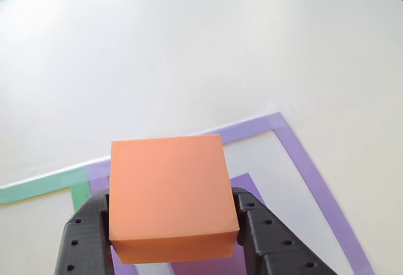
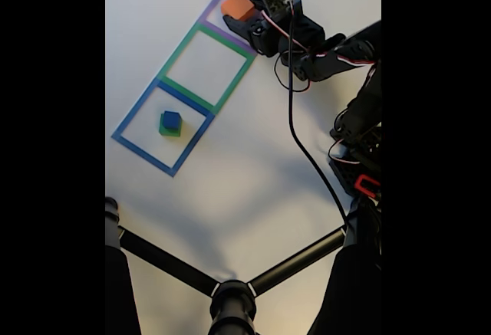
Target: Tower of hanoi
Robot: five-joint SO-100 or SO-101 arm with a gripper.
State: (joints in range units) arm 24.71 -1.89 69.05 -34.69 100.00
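The end effector (image 1: 173, 237) grips the orange foam block (image 1: 169, 193) low in the other view, above the purple tape square (image 1: 296, 143), apparently over a purple slab (image 1: 247, 182). Releasing off-centre could leave it overhanging, so it tips onto the white surface (image 1: 189, 48).

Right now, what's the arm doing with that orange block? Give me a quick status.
Fingers shut on orange block, over the purple tape square. Blue cube on green cube in the blue tape square. Nothing in the way.
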